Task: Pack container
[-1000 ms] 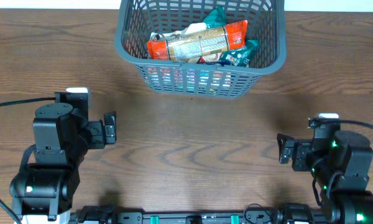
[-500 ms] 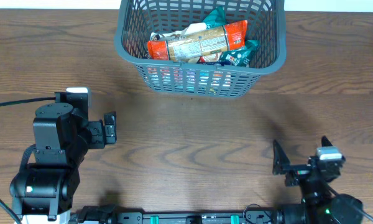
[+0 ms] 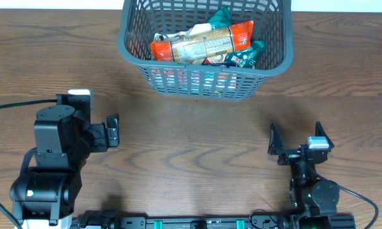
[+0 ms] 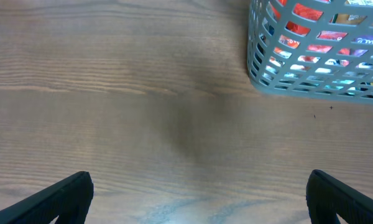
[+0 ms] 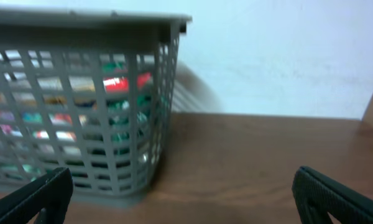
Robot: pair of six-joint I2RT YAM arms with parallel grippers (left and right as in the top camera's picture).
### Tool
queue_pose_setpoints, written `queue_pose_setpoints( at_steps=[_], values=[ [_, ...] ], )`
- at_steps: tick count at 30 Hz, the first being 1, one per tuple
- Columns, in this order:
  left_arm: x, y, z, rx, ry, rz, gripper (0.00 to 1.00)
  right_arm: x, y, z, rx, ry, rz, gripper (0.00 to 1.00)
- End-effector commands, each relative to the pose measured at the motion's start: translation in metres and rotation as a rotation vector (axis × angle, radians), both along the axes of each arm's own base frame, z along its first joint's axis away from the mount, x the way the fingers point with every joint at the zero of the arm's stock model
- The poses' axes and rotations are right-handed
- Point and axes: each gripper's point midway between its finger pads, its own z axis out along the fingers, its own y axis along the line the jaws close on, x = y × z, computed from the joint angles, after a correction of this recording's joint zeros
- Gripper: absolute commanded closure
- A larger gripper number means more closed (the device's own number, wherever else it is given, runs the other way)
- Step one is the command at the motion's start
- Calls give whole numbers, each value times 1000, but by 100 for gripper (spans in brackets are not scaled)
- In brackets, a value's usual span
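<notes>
The dark grey slotted container [image 3: 135, 56] stands at the table's far middle and holds several snack packets, an orange one [image 3: 204, 39] on top. It also shows in the left wrist view [image 4: 261, 59] and the right wrist view [image 5: 112, 28]. My left gripper [image 3: 113, 130] is open and empty at the near left, far from the container. My right gripper [image 3: 296, 143] is open and empty at the near right, its fingertips spread wide and facing the container.
Brown wooden table [image 3: 191, 140] all round. A white wall [image 5: 280, 56] stands behind the table's far edge. The arm bases sit at the near edge.
The right arm has folded down and back toward the near edge, and its gripper now points at the container with fingers spread. The left arm has not moved.
</notes>
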Motion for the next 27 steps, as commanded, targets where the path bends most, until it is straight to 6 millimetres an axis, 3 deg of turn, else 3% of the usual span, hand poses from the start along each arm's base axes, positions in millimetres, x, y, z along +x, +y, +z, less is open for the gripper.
queue_pose_setpoints(
  at_steps=[1,5,27],
  values=[
    [0,1,0,-3,0,9,1,1,-7,-7,15,6,-58,1],
    [0,1,0,-3,0,9,1,0,-15,-26,50,78,-111,1],
    [0,1,0,-3,0,9,1,0,-13,-26,41,78,-91,1]
  ],
)
